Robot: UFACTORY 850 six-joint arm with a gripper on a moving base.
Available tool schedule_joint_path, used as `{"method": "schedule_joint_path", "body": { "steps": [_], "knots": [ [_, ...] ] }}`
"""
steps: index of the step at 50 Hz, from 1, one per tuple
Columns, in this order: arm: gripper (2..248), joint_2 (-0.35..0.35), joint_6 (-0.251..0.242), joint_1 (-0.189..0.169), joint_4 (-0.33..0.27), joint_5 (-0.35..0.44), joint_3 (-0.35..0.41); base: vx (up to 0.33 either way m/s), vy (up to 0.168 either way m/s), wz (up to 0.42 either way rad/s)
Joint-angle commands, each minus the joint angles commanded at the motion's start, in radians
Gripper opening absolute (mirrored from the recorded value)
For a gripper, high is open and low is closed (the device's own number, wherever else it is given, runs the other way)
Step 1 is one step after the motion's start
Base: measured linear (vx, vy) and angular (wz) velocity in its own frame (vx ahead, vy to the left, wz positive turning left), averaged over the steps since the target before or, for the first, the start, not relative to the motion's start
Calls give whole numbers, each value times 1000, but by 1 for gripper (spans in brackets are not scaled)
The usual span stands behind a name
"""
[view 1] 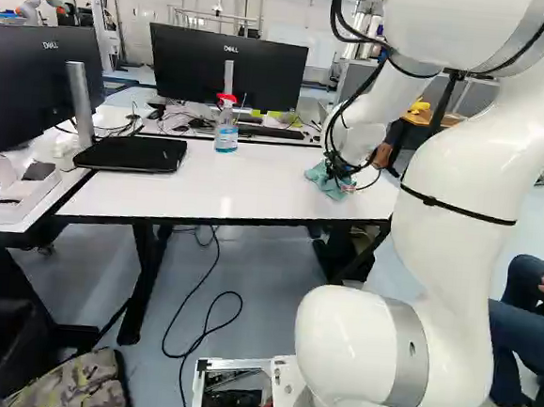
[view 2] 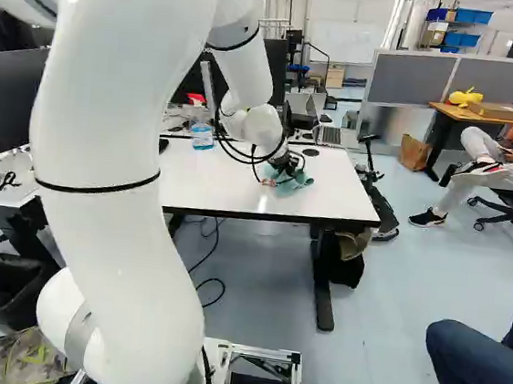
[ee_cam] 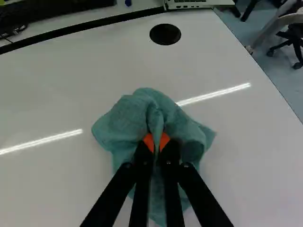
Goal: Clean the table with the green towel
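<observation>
My gripper (view 2: 282,164) is down at the white table (view 2: 229,187), toward its right side in the right base view. In the wrist view the gripper (ee_cam: 156,143) is shut on the green towel (ee_cam: 128,118), a fold of it pinched between the orange pads. The crumpled towel spreads out around the fingertips over the white tabletop (ee_cam: 61,104). In the left base view the towel (view 1: 328,182) shows beneath the wrist, with the gripper partly hidden by cables.
A spray bottle (view 1: 226,129) with a red head stands on the table, near a black closed laptop (view 1: 131,153). Monitors (view 1: 228,68) and keyboards stand behind. A dark round disc (ee_cam: 165,34) lies ahead of the towel. A seated person's legs (view 2: 488,349) are at the right.
</observation>
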Motion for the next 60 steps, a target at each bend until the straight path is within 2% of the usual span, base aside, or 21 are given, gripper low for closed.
{"method": "schedule_joint_path", "body": {
  "steps": [9, 29, 42, 60],
  "knots": [
    [34, -29, 0, -15, 0, 0, -35, 0, 0, 0],
    [34, -36, 0, -75, 0, 0, -43, 0, 0, 0],
    [34, -6, 0, -107, 0, 0, -7, 0, 0, 0],
    [34, 69, 0, -122, 0, 0, 81, 0, 0, 0]
  ]
}}
